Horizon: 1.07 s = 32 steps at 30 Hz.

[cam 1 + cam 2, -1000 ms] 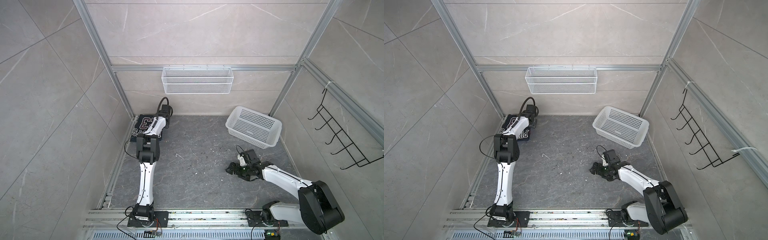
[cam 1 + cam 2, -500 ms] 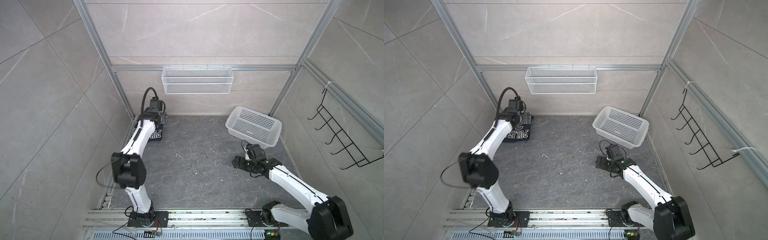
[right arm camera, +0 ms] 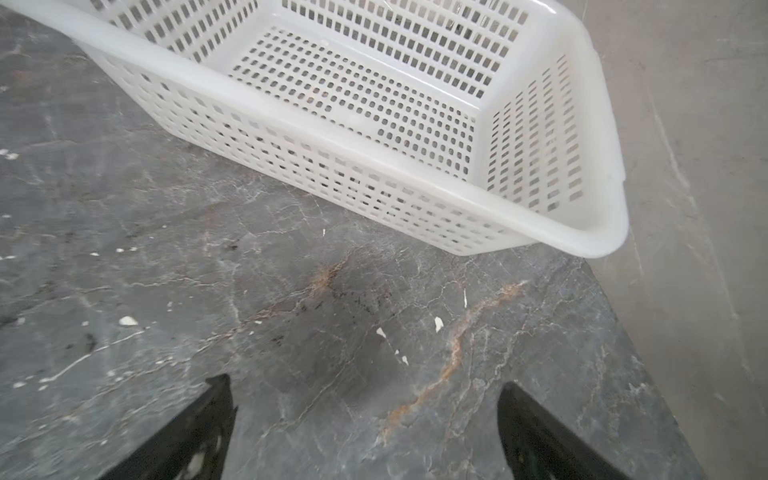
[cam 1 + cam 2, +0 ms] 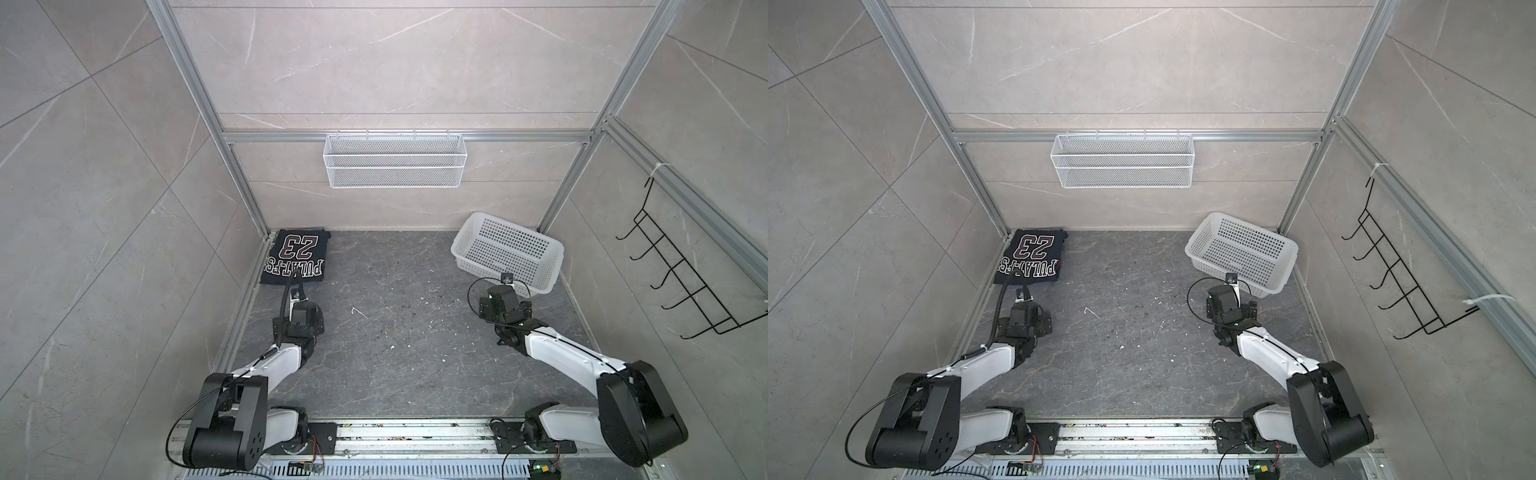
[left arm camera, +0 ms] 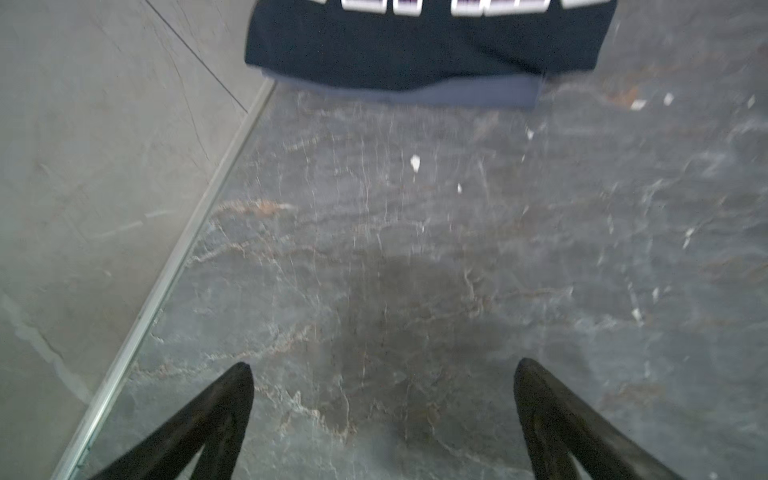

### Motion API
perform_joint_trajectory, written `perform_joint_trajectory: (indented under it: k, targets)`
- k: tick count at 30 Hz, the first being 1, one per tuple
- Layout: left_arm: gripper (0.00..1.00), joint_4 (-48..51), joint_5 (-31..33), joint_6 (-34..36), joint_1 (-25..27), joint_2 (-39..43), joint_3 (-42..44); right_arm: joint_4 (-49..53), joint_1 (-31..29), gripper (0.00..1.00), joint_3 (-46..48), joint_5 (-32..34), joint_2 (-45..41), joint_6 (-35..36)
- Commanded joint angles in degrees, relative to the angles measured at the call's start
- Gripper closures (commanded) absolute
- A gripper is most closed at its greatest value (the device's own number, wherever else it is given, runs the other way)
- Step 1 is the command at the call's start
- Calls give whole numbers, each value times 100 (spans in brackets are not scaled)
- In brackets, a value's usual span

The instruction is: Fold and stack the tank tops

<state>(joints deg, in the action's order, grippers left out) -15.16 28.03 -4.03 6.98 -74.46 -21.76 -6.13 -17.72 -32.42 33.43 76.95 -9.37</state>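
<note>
Navy top [image 4: 296, 257] lies folded flat at the far left corner of the table [image 4: 395, 324], against the left edge, seen in both top views [image 4: 1032, 256]. Print faces up, upside down to the cam: big "23" in maroon w/ white outline, and under it a white block-letter line that reads approx. "PULAT-FS"; a cable crosses part of it, so the rest can't be read. In the left wrist view the navy top [image 5: 428, 50] sits on a blue-grey top [image 5: 478, 93], whose edge sticks out just below the navy hem. Stack of two, both folded.

Left gripper [image 5: 384, 368]: jaws wide apart, nothing between them, over bare table near the left edge, clear of the stack. Pic is motion-blurred.

Right gripper [image 3: 365, 384]: jaws also spread wide, holding nothing, over bare table just short of the basket [image 3: 332, 166]. White plastic basket w/ holes [image 4: 503, 249] sits at the far right corner, turned at an angle, no cloth inside. No brand visible on it.
</note>
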Motion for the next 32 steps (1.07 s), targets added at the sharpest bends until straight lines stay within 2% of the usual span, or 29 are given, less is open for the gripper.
perform_joint_trajectory:
  k: [1, 3, 6, 7, 11, 12, 14, 32]
  targets:
    - [0, -1902, -594, 691, -64, -105, -16, -2140, 134, 0, 503, -260, 131, 728]
    - [0, -2456, -954, 853, -83, -171, 153, -2783, 248, 0, 729, -721, 252, 900]
    - [0, -3745, -1983, 819, -433, -743, 461, -3308, 455, 0, 909, -1470, 332, 1090]
    - [0, -4013, -1897, 652, -551, -940, 523, -3709, 595, 0, 1039, -1747, 481, 1079]
    - [0, -3566, -2307, 530, -783, -1137, 248, -3886, 1076, 0, 961, -2755, 862, 935]
    - [0, -3414, -2173, 440, -810, -1143, 180, -4042, 1171, 0, 1043, -2888, 906, 902]
    - [0, -3319, -2264, 370, -906, -1162, 113, -4300, 1185, 0, 1102, -2886, 1001, 915]
    - [0, -3333, -2251, 359, -916, -1150, 115, -4269, 1179, 1, 1142, -2820, 949, 951]
